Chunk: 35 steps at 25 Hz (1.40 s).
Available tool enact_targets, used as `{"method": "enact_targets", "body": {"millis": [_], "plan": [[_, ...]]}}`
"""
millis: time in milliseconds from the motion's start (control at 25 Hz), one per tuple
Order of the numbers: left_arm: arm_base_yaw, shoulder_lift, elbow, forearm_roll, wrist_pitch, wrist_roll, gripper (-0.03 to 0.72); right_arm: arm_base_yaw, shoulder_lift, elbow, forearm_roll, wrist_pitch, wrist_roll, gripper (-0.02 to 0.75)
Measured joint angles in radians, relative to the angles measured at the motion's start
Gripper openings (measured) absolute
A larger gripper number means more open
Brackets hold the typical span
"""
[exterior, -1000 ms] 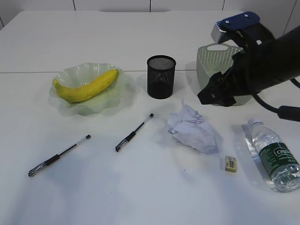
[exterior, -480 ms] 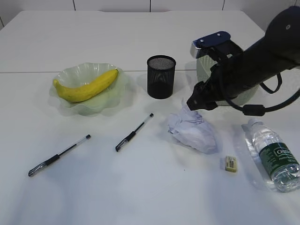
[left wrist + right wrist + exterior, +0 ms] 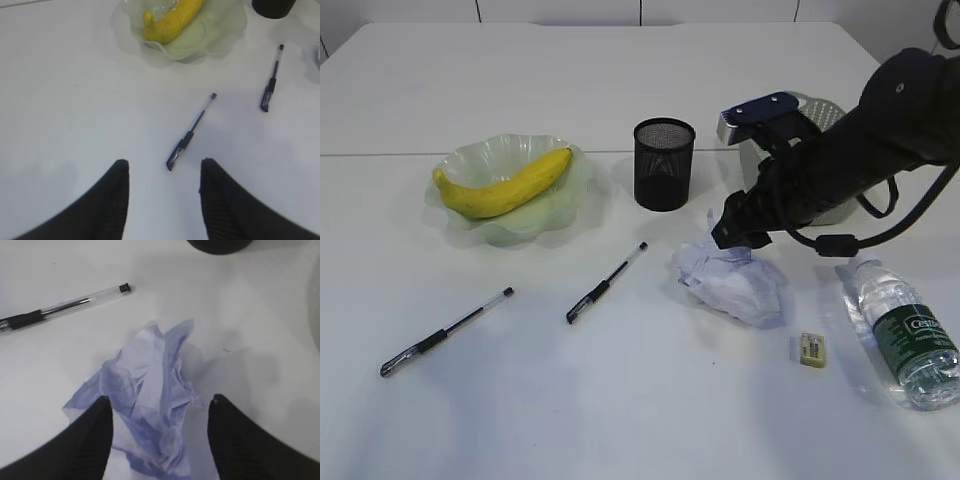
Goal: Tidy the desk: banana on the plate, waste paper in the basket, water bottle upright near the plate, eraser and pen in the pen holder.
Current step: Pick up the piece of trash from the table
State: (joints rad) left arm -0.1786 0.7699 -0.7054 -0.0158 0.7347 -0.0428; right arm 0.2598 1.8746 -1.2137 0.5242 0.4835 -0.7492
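The right gripper (image 3: 160,440) hangs over the crumpled paper (image 3: 730,280), jaws apart either side of it, the basket (image 3: 820,110) behind the arm. The banana (image 3: 505,185) lies on the plate (image 3: 455,225). The left gripper (image 3: 162,200), jaws apart and empty, hangs above a pen (image 3: 191,132).

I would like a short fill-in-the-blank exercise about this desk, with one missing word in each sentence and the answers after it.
1. The banana lies on the green ____.
2. The water bottle lies on its ____.
3. The right hand hangs open over the crumpled ____.
4. The number of pens on the table is ____.

Missing words: plate; side; paper; two
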Motion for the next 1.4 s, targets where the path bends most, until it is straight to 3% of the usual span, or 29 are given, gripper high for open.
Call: {"method": "enact_targets", "body": {"millis": [200, 640, 1400], "plan": [[0.000, 0.000, 0.000, -0.005, -0.002, 0.000, 0.329, 0.000, 0.033, -0.002, 0.018, -0.006, 0.000, 0.412], [0.000, 0.000, 0.000, -0.009, -0.002, 0.000, 0.328, 0.000, 0.045, -0.002, 0.020, -0.006, 0.000, 0.005], [0.000, 0.000, 0.000, -0.009, -0.020, -0.001, 0.328, 0.000, -0.074, -0.064, 0.020, 0.093, -0.002, -0.015]]}}
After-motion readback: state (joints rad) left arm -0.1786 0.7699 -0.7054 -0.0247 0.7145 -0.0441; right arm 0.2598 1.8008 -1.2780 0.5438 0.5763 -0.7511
